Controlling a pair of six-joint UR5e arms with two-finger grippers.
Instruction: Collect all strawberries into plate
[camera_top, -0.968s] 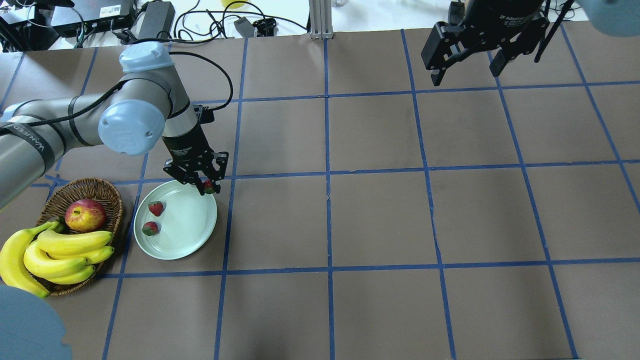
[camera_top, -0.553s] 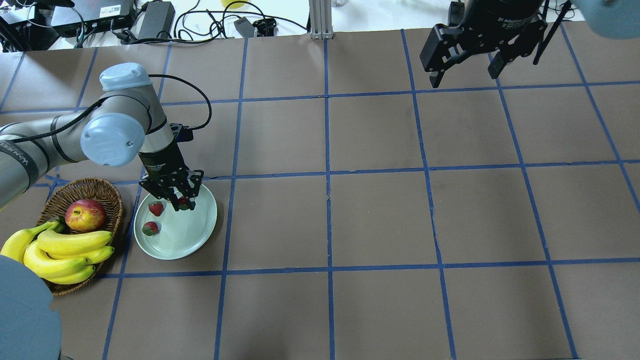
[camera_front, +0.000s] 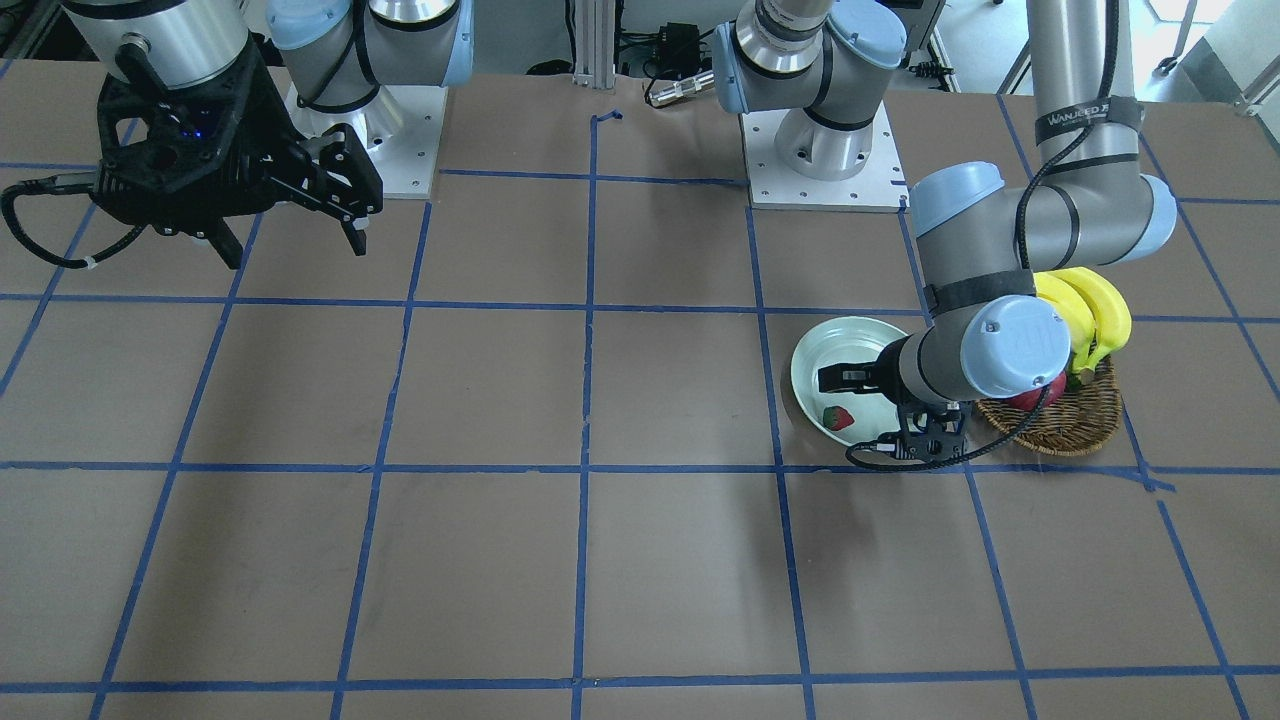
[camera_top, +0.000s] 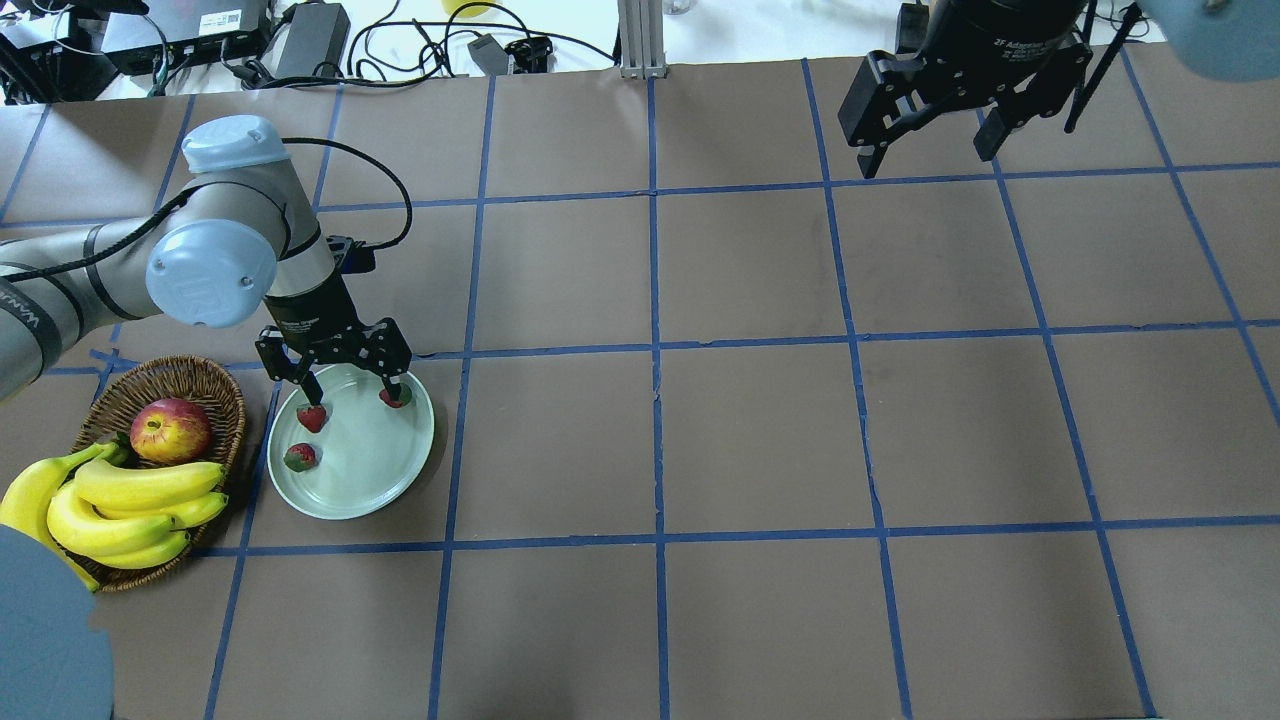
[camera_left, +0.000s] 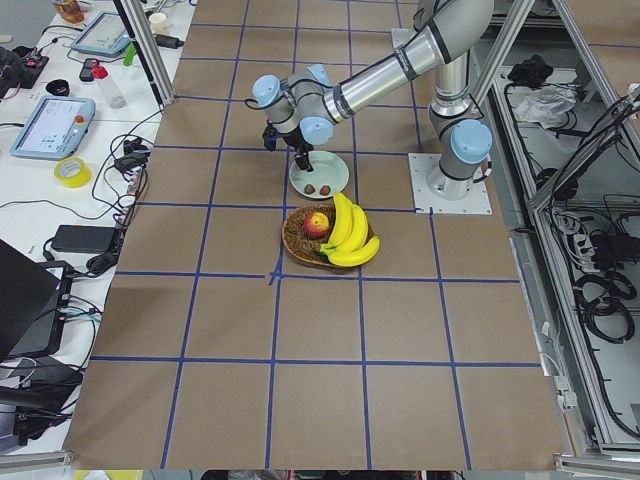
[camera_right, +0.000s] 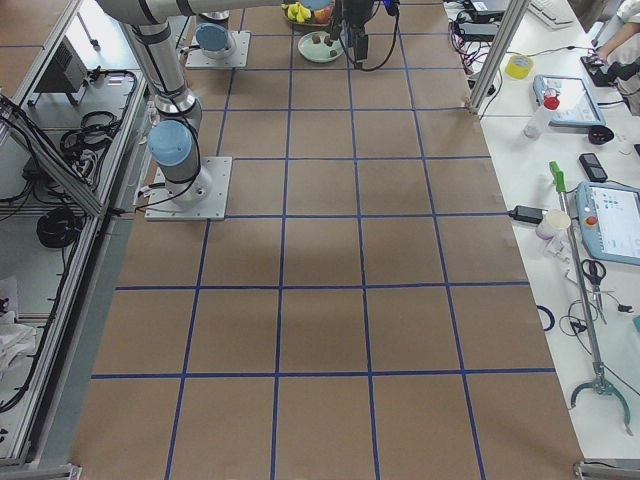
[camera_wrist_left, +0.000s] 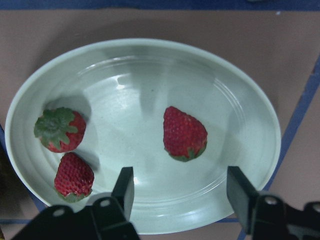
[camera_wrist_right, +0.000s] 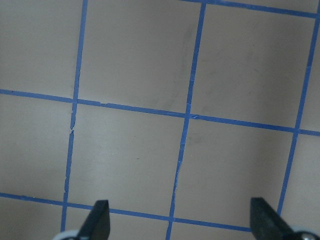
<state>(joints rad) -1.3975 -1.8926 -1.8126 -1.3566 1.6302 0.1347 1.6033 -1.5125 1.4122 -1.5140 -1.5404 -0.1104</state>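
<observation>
Overhead, the left gripper (camera_top: 350, 398) hangs over the plate (camera_top: 350, 490), jaws apart and holding nothing. All three strawberries (camera_top: 299, 457) lie in the plate, which sits toward the table's (camera_top: 760, 430) left edge. A basket (camera_top: 215, 385) with an apple (camera_top: 170, 430) and bananas (camera_top: 140, 490) stands between the plate and that edge. The right gripper (camera_top: 927, 158) hangs over the table's far right corner, jaws wide apart.

The front-facing view shows only one berry. The left arm (camera_front: 1000, 350) covers the other two, part of the plate and most of the basket.

The left wrist view shows what the arm hides. One berry lies mid-plate and two lie close together by the rim. Both fingertips are clear of them.

The right wrist view holds only bare table, crossed by blue tape (camera_wrist_right: 187, 117), between spread fingertips.

In the side views the plate is small. From the left, two berries can be made out. From the right, they are too small to count.
</observation>
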